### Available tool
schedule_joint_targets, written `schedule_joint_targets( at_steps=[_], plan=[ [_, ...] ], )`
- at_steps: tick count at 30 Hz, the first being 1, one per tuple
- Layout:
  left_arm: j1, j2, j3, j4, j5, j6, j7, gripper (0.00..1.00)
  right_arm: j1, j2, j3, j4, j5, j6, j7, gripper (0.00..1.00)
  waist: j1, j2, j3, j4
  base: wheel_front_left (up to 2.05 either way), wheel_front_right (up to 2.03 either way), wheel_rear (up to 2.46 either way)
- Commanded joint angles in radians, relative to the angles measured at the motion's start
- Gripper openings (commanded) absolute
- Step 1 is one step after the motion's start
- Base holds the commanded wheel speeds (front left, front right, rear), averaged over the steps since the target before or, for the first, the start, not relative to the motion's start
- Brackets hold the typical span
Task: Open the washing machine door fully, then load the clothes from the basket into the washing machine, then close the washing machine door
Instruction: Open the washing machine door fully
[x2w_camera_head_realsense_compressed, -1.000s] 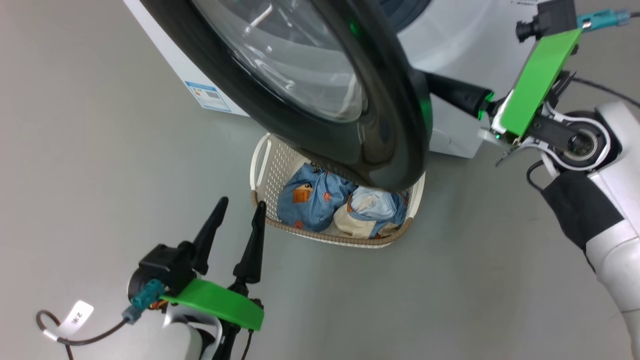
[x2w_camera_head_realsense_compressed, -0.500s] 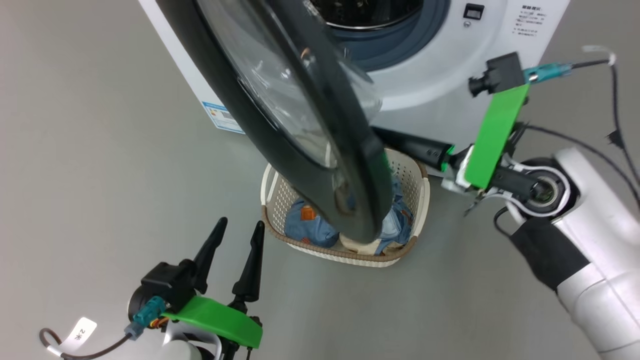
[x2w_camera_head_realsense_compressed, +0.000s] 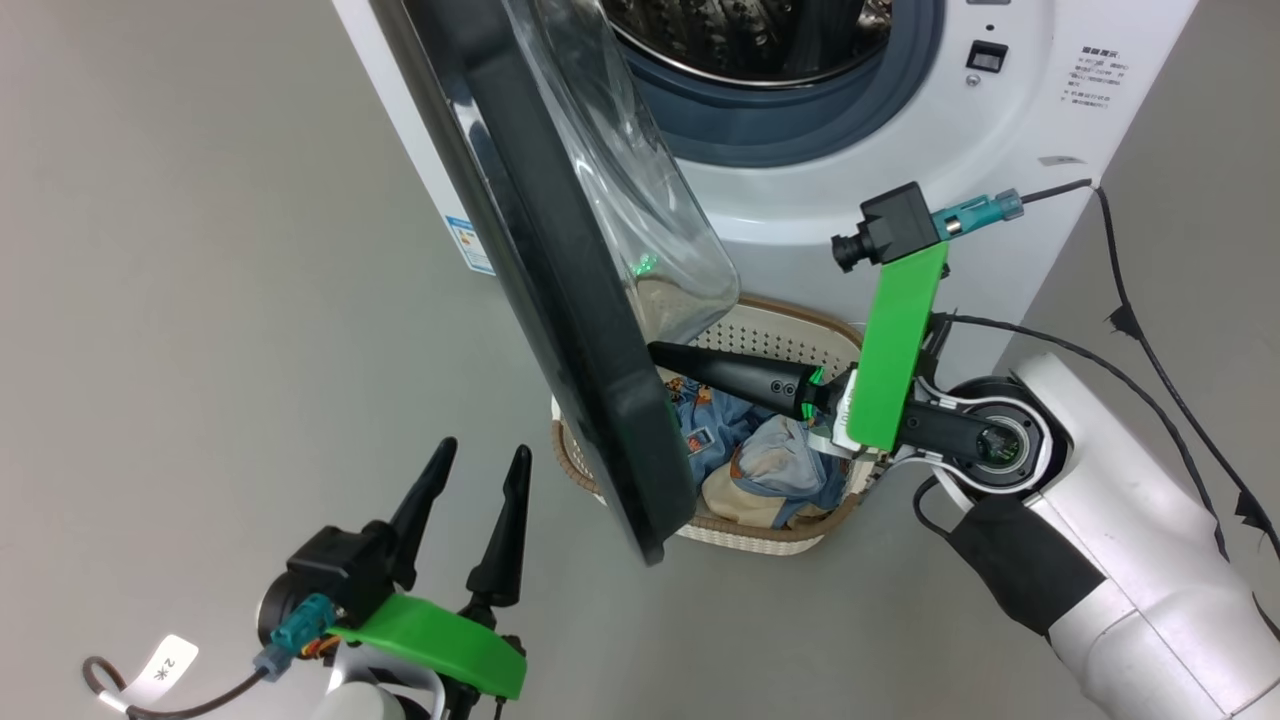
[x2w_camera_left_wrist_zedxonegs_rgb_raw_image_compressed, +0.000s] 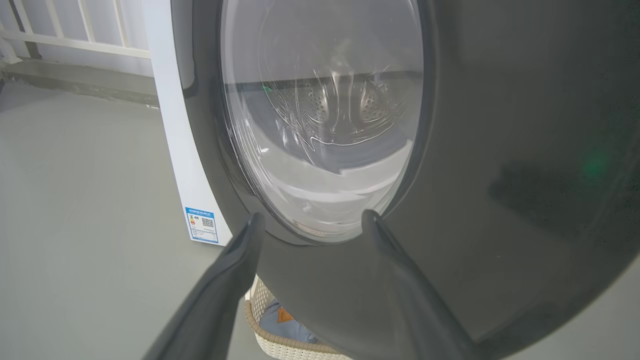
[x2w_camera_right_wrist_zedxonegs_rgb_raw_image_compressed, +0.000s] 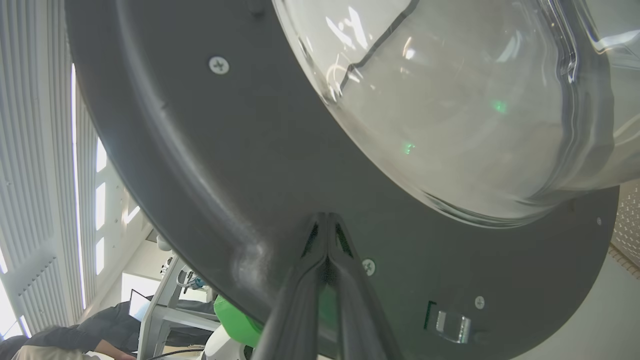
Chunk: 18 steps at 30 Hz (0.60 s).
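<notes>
Looking like a robotics lab or test hall: washing machine (x2w_camera_head_realsense_compressed: 900, 200) standing alone on bare grey floor (x2w_camera_head_realsense_compressed: 200, 300), person (x2w_camera_right_wrist_zedxonegs_rgb_raw_image_compressed: 75, 332) leaning by equipment frame (x2w_camera_right_wrist_zedxonegs_rgb_raw_image_compressed: 162, 300), slatted wall (x2w_camera_right_wrist_zedxonegs_rgb_raw_image_compressed: 30, 125) running behind.

Washing machine door (x2w_camera_head_realsense_compressed: 560, 330), black rim and bulging glass, stands swung out, edge-on to me, overhanging the basket (x2w_camera_head_realsense_compressed: 790, 338). The cream basket sits on the floor just before the white washing machine (x2w_camera_head_realsense_compressed: 800, 200). Light-blue and cream clothes (x2w_camera_head_realsense_compressed: 790, 460) are heaped inside the basket.

Basket (x2w_camera_head_realsense_compressed: 790, 340) half hidden behind the door (x2w_camera_head_realsense_compressed: 565, 330), drum (x2w_camera_head_realsense_compressed: 740, 40) cut by top edge — label (x2w_camera_left_wrist_zedxonegs_rgb_raw_image_compressed: 202, 225) print too small to read
</notes>
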Motion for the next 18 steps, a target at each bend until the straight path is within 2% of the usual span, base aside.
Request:
schedule_joint_targets(
  at_steps=[1, 10, 11, 12, 13, 18],
  plan=[
    [-0.003, 0.018, 0.032, -0.018, 0.009, -0.002, -0.006, 1.00, 0.016, 0.035, 0.012, -0.030, 0.004, 0.002, 0.005, 0.00, 0.0000, 0.0000, -0.005, 0.005, 0.00, 0.00, 0.00],
    [0.004, 0.018, 0.036, -0.014, 0.012, -0.002, -0.006, 1.00, 0.027, 0.041, 0.002, -0.017, -0.006, 0.002, -0.013, 0.00, 0.0000, 0.0000, -0.025, -0.001, 0.00, 0.00, 0.00],
    [0.007, 0.018, 0.039, -0.011, 0.013, -0.002, -0.006, 1.00, 0.033, 0.035, -0.004, -0.011, -0.017, 0.002, -0.033, 0.38, 0.0000, 0.0000, -0.032, -0.008, 0.00, 0.00, 0.00],
    [0.009, 0.018, 0.039, -0.010, 0.014, -0.002, -0.006, 1.00, 0.036, 0.031, -0.007, -0.010, -0.025, 0.002, -0.046, 0.67, 0.0000, 0.0000, -0.036, -0.012, 0.00, 0.00, 0.00],
    [0.010, 0.018, 0.038, -0.009, 0.016, -0.002, -0.006, 1.00, 0.041, 0.026, -0.009, -0.009, -0.033, 0.002, -0.060, 1.00, 0.0000, 0.0000, -0.040, -0.017, 0.00, 0.00, 0.00],
    [0.018, 0.026, 0.041, -0.003, 0.016, -0.002, -0.006, 1.00, 0.075, 0.009, -0.016, -0.006, -0.046, 0.002, -0.111, 1.00, 0.0000, 0.0000, -0.057, -0.040, 0.00, 0.00, 0.00]
  ],
)
